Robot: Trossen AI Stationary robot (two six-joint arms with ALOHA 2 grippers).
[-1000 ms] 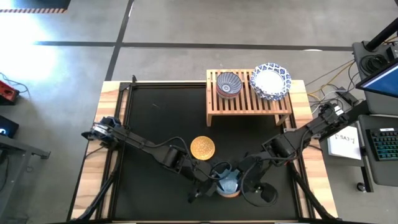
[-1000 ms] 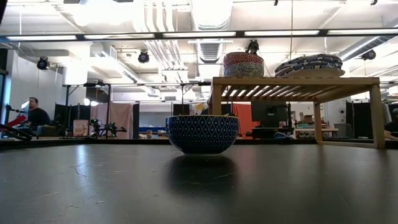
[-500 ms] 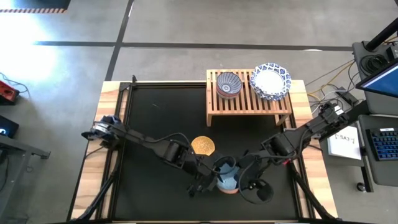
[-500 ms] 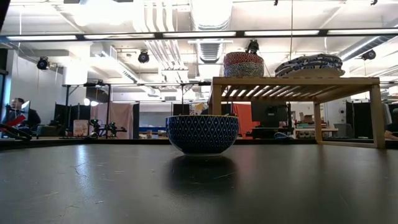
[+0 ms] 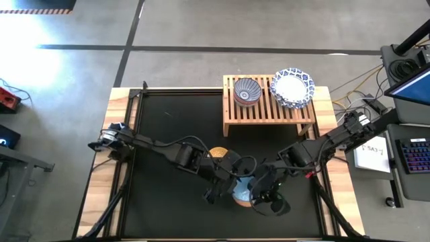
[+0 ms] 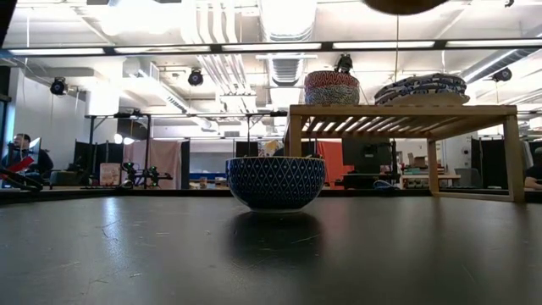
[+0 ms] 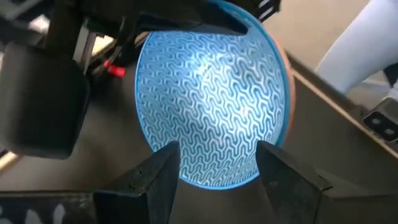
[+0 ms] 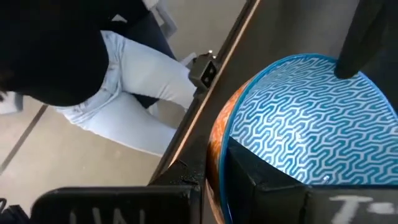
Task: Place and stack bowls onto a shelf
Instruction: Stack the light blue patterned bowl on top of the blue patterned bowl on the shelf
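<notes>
R gripper (image 5: 257,195) fingers clamped on rim of light-blue wave-patterned bowl (image 5: 243,195), orange outside, near front edge of surface (image 5: 161,128). L gripper (image 5: 228,193) fingers spread apart either side of same bowl's rim, not pinching it. Mustard bowl (image 5: 216,155) partly under L arm, just behind. Blue diamond-pattern bowl (image 6: 275,182) sits mid-surface in low view. Shelf (image 5: 267,109) at back carries grey-blue bowl (image 5: 247,92) beside stacked white blue-rimmed bowls (image 5: 292,87). Person's legs (image 8: 143,81) beyond surface edge.
</notes>
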